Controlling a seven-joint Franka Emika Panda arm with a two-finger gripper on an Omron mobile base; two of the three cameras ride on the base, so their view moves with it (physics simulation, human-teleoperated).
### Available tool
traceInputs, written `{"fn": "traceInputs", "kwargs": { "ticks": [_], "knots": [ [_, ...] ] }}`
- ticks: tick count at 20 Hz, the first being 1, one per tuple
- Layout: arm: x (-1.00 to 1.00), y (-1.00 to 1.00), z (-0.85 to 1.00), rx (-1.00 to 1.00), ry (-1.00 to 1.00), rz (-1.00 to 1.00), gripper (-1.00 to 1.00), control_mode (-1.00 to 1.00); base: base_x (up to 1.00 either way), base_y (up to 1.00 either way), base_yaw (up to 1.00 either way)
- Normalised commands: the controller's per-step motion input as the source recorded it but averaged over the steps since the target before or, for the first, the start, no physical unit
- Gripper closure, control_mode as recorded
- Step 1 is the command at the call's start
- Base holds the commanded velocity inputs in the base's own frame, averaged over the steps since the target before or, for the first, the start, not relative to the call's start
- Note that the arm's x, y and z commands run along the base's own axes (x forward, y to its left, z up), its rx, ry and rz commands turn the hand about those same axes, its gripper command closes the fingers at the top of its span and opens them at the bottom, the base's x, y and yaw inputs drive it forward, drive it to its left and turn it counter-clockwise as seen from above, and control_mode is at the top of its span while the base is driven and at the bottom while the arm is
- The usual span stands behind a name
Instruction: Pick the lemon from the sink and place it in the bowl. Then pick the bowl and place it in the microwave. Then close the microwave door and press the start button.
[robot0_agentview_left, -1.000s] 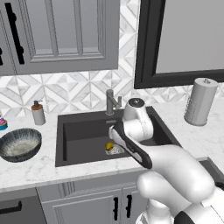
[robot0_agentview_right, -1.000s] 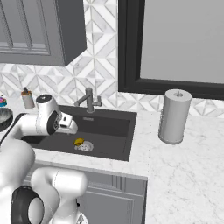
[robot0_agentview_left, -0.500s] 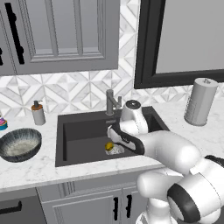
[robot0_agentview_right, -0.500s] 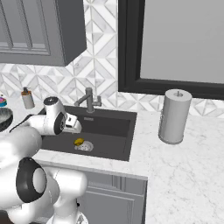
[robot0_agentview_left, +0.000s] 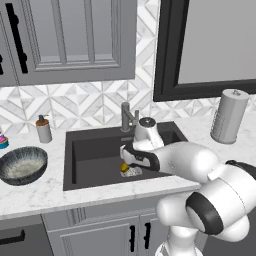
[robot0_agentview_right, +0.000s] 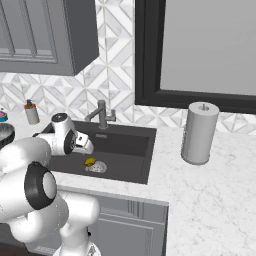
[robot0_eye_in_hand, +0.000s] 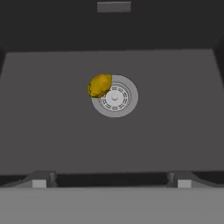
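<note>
Your two-finger gripper (robot0_eye_in_hand: 112, 180) hangs wide open above the dark grey sink (robot0_eye_in_hand: 52, 131), holding nothing, with the small yellow lemon (robot0_eye_in_hand: 99, 85) touching the round silver drain (robot0_eye_in_hand: 115, 97).

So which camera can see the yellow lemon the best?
The hand view: it looks straight down into the sink, and the whole lemon shows, lying on the edge of the round drain. In the left base view the arm hides part of the lemon. In the right base view it is small.
</note>
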Motion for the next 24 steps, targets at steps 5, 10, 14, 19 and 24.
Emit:
{"fn": "traceInputs", "kwargs": {
  "ticks": [5,10,14,19,24],
  "knots": [
    [0.06,0.22,-0.26,0.0,0.0,-0.08,-1.0,-1.0,0.0,0.0,0.0],
    [0.15,0.07,-0.22,0.0,0.0,-0.07,-1.0,-1.0,0.0,0.0,0.0],
    [0.18,0.0,-0.14,0.0,0.0,-0.02,-1.0,-1.0,0.0,0.0,0.0],
    [0.25,-0.01,-0.09,0.0,0.04,0.0,-1.0,-1.0,0.0,0.0,0.0],
    [0.29,-0.01,-0.17,0.0,0.04,0.0,-1.0,-1.0,0.0,0.0,0.0]
  ]
}}
